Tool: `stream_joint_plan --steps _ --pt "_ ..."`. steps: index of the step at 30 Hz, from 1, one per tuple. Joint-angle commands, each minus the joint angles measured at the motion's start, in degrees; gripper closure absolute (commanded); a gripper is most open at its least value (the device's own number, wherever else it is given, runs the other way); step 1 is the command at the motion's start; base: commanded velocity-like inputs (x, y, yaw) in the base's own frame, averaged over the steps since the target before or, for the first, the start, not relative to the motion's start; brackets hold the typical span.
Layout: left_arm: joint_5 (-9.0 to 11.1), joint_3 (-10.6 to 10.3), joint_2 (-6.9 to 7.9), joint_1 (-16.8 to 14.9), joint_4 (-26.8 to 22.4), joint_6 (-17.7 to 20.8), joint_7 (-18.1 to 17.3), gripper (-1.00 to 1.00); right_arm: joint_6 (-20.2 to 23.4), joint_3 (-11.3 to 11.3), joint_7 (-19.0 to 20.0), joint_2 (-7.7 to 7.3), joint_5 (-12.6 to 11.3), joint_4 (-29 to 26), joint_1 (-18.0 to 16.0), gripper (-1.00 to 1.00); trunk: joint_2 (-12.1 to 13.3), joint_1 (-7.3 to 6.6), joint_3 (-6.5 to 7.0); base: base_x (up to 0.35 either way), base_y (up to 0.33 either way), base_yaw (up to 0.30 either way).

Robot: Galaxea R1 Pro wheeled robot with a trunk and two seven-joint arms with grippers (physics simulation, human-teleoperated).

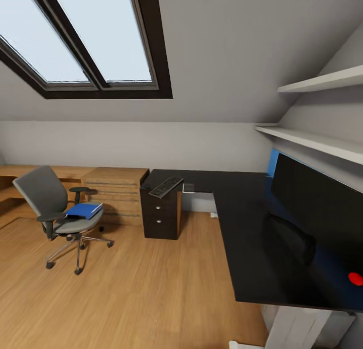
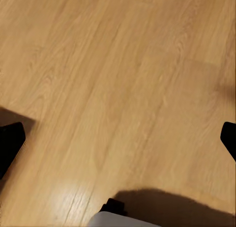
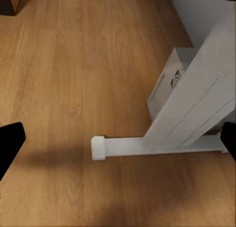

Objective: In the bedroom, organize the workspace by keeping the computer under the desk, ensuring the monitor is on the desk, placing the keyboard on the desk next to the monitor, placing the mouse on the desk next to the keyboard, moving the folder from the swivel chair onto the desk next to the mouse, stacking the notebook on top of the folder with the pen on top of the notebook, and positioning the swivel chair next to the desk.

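A dark-framed skylight (image 1: 96, 42) is set in the sloped ceiling above a light wooden chest (image 1: 117, 193) with long bar handles (it stands against the far wall). Two pale shelves (image 1: 322, 112) line the right wall. Wood-plank floor (image 1: 141, 293) spreads below.

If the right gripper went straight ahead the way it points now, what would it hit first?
Most likely the white desk leg's foot bar on the wooden floor; the right gripper aims about at it, fingers wide apart. Depth is hard to judge.
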Motion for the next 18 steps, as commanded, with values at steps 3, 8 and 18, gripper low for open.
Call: stream_joint_plan --steps 3,8,18 --pt "0.62 -0.29 0.05 -0.04 -0.04 -0.36 0.29 -1.00 -0.01 0.17 -0.48 -0.02 0.37 0.03 -0.04 -1.00 -0.06 0.05 -0.07 0.275 0.235 0.000" --pt "0.69 -0.29 0.09 -0.02 -0.04 -0.36 0.29 -1.00 -0.01 0.28 0.09 0.02 0.47 0.53 -0.04 -1.00 -0.06 0.05 -0.07 0.219 0.278 0.000" --pt "0.69 -0.29 0.12 -0.04 -0.04 -0.36 0.29 -1.00 0.04 3.10 4.86 -0.04 1.58 2.60 -0.04 -1.00 -0.06 0.05 -0.07 0.078 0.318 0.000"
